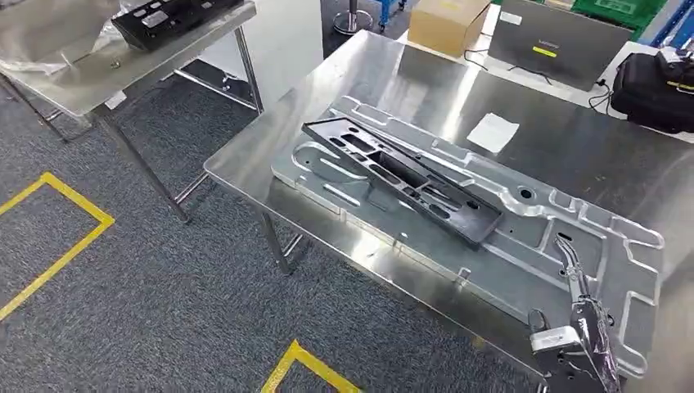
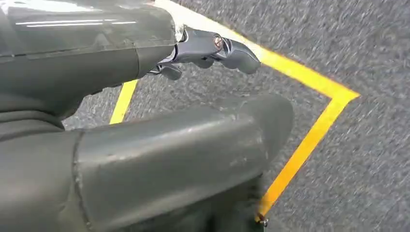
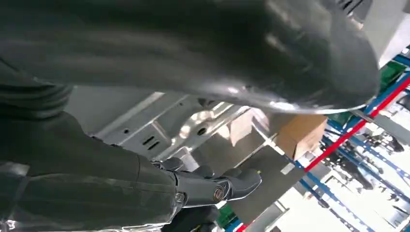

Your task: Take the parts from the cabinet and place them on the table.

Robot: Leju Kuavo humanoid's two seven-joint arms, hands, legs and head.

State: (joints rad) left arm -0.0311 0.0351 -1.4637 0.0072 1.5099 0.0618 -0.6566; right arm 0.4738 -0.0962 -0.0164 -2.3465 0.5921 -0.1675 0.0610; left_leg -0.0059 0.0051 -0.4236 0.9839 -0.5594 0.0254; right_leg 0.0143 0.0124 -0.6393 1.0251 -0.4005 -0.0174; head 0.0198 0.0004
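Note:
A long black plastic part [image 1: 401, 176] lies diagonally on a stamped silver metal panel [image 1: 524, 262], which rests flat on the steel table [image 1: 425, 82]. My silver right arm [image 1: 577, 344] comes in over the panel's near right corner. In the right wrist view my right hand [image 3: 212, 186] hovers just above the silver panel [image 3: 159, 125], thumb and fingers apart, holding nothing. My left hand [image 2: 208, 48] hangs over the grey carpet beside yellow floor tape [image 2: 309, 140], its fingers stretched out and empty.
A second steel table [image 1: 90, 74] at the far left carries another black part [image 1: 172, 16] and plastic wrap. A cardboard box [image 1: 446, 23], a grey laptop [image 1: 556, 41], a black bag [image 1: 655, 86] and a white paper [image 1: 493, 131] sit at the back.

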